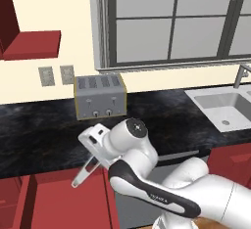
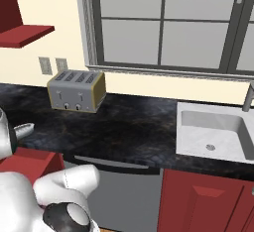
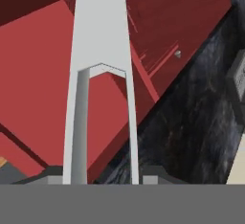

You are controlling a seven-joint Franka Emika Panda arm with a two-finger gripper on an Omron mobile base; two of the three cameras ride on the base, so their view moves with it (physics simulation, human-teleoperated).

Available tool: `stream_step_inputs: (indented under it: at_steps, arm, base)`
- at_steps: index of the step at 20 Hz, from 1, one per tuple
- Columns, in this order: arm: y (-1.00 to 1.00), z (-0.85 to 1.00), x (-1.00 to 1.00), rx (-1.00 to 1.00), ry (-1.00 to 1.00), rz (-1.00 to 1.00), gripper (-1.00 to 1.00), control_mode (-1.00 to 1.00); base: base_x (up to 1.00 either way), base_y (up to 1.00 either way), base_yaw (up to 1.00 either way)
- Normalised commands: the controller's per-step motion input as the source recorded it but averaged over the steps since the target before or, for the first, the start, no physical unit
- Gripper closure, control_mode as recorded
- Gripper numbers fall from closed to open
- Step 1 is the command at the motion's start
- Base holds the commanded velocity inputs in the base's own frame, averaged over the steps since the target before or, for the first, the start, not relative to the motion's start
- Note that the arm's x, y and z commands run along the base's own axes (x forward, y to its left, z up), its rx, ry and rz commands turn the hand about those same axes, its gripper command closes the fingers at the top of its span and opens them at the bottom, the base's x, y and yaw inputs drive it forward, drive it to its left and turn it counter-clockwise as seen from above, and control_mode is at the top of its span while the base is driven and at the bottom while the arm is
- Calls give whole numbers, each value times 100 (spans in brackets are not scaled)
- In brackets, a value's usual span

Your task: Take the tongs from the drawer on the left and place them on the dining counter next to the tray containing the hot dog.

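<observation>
The gripper [image 1: 96, 150] sits at the lower left centre of the left base view, just in front of the black kitchen counter [image 1: 44, 130], and the tongs [image 1: 84, 173] hang from it, slanting down and to the left over the open red drawer. They appear lifted clear of the cabinets, which fits a carry: the tool has to travel away from here, so it is held out in the open where it will not snag on a counter edge. In the right base view a pale pointed tip of the tongs [image 2: 24, 127] pokes out at the left edge, over the dark stone.

The hand view looks straight along the tongs [image 3: 100, 74]. They run from the bottom up through the top of that picture as a slim pale grey shape: two long narrow arms that start apart at the bottom and join into one flat bar higher up. The metal is plain and matt, without marks. The fingers sit at the bottom on either side of the two arms, closed in on them, so the jaws are narrowed to the width of the tool and have hold of it.

Behind the tongs lie red cabinet panels, one with a small round silver knob [image 3: 178, 54].
</observation>
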Motion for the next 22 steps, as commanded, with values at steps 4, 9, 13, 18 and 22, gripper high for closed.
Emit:
stream_step_inputs:
  at_steps: [4, 9, 13, 18, 22]
  arm:
    - [-64, 64, 0, 10, 0, 0, 100, -100]
    - [-69, 67, 0, 9, 2, 0, 100, -100]
    - [-66, 67, 0, 7, 5, 0, 100, -100]
    - [-61, 68, 4, 7, 9, 0, 100, -100]
    - [-46, 68, 4, 4, 17, 0, 100, -100]
  base:
    - [0, 0, 0]
    - [0, 0, 0]
    - [0, 0, 0]
    - [0, 0, 0]
    - [0, 0, 0]
